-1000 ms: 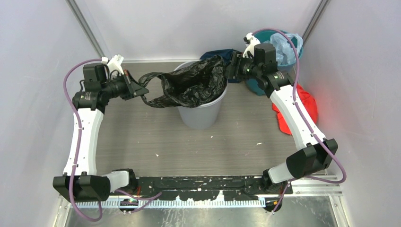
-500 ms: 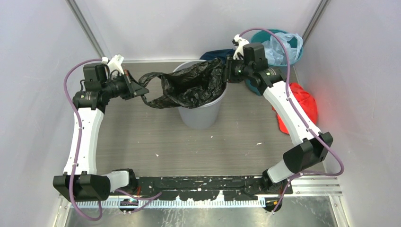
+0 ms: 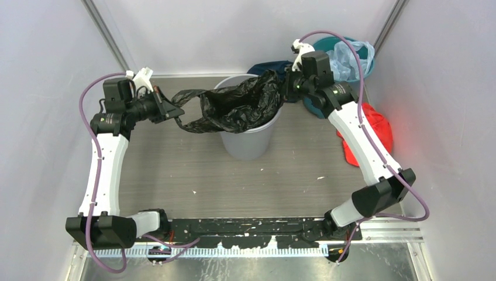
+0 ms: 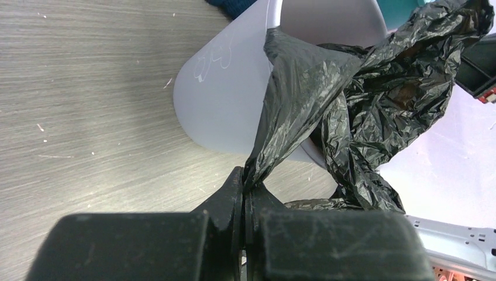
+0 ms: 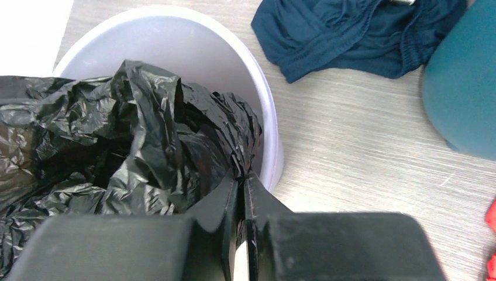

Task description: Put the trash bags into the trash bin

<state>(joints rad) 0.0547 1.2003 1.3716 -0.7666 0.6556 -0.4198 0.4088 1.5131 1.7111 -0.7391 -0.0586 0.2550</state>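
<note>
Wood-grain table carries grey trash bin; black trash bag sits across its mouth, one tail hanging out left. Tail clamped in left gripper; right gripper pinches bag's edge at bin's right rim.

- The trash bag lies in the trash bin, spilling over the rim toward 9 o'clock.
- A garment lies at the bin's 12 o'clock.
- A second bin stands at its 2 o'clock.
- A cloth bundle lies at its 3 o'clock.

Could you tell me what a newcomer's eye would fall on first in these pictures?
A black trash bag hangs stretched over the grey trash bin at centre, pinched by the left gripper and the right gripper at either end. A red cloth bundle lies far right, beside a teal bin.
</note>
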